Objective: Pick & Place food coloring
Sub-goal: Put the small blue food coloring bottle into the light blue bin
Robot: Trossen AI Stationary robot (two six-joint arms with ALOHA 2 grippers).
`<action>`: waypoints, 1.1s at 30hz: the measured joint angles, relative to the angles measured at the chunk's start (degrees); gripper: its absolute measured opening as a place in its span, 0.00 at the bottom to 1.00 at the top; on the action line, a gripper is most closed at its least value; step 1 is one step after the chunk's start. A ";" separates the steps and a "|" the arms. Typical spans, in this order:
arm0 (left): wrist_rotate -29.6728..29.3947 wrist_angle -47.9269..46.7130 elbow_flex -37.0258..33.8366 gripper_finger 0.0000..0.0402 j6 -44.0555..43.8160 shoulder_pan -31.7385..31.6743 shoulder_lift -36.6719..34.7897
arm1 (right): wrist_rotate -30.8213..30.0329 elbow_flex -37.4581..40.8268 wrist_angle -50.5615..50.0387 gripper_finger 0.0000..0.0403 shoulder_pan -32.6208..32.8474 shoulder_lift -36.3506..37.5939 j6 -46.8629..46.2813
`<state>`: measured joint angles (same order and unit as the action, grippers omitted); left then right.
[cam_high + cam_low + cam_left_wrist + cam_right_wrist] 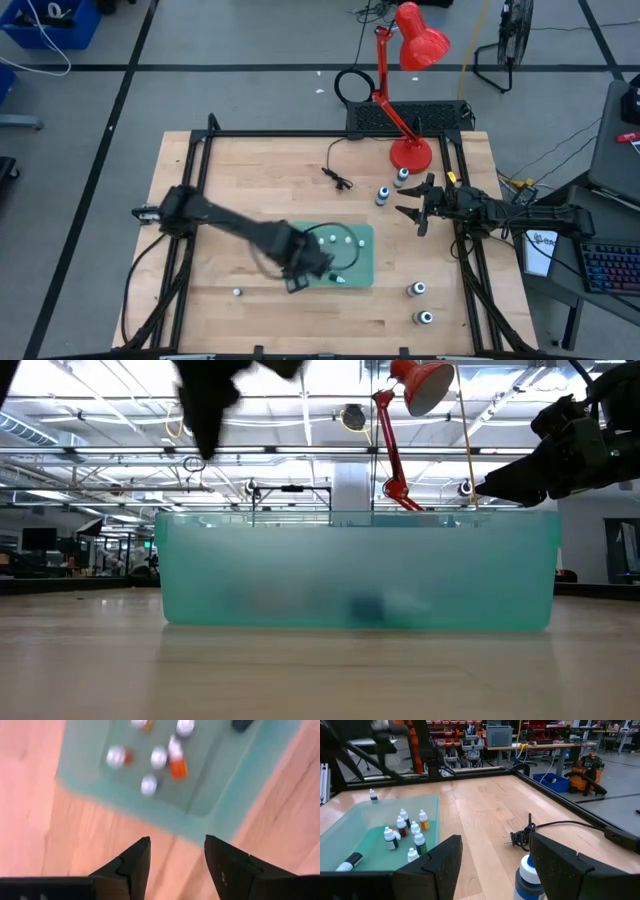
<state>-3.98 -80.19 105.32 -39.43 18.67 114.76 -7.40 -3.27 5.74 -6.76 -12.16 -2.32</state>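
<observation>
The translucent green tray (362,262) lies mid-table and holds several tiny white-capped bottles (159,757), some red or green (402,827), and one dark bottle lying flat (350,861). My left gripper (175,842) is open and hovers above the tray's left end. My right gripper (412,212) is open, raised right of the tray. A blue-bodied, white-capped bottle (527,875) stands below its fingers, untouched. Two such bottles (382,196) (402,177) stand by the lamp and two more (416,290) (425,318) near the right-near corner. One tiny bottle (237,292) stands left of the tray.
A red desk lamp (410,150) stands at the table's far right, with its black cord and plug (340,178) lying on the wood. A black frame (300,134) runs round the table. The tray's wall (360,570) fills the low view. Bare wood lies left and far-left.
</observation>
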 joint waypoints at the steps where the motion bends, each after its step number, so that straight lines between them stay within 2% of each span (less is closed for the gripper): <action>1: -1.11 -1.38 0.00 0.47 -3.82 1.63 -0.93 | 0.00 0.01 -0.01 0.55 0.00 -0.02 0.00; 7: -10.32 -7.07 -0.41 0.47 -28.67 12.02 -4.84 | 0.00 0.02 0.00 0.55 0.00 0.00 0.00; 10: -9.10 -7.20 -2.38 0.47 -37.26 15.57 -5.14 | 0.00 0.01 0.00 0.55 0.00 -0.02 -0.01; 13: -5.39 -7.17 -5.76 0.47 -43.53 18.06 -5.00 | 0.00 0.00 0.00 0.55 0.00 -0.02 0.01; 20: 2.36 -5.88 -15.01 0.48 -51.71 20.96 -5.89 | 0.00 0.01 -0.01 0.55 0.00 -0.02 0.00; 22: 3.90 -2.55 -18.18 0.48 -52.07 21.33 -7.40 | 0.00 0.02 0.00 0.55 0.00 -0.02 0.01; 26: 3.69 6.74 -26.09 0.48 -52.92 22.02 -12.56 | 0.00 0.00 0.00 0.55 0.00 -0.02 0.01; 33: 5.45 12.27 -36.65 0.48 -58.51 22.67 -20.06 | 0.00 0.00 0.00 0.55 0.00 -0.01 -0.01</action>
<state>1.47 -67.93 68.67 -97.94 41.33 94.70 -7.40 -3.27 5.74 -6.76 -12.17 -2.33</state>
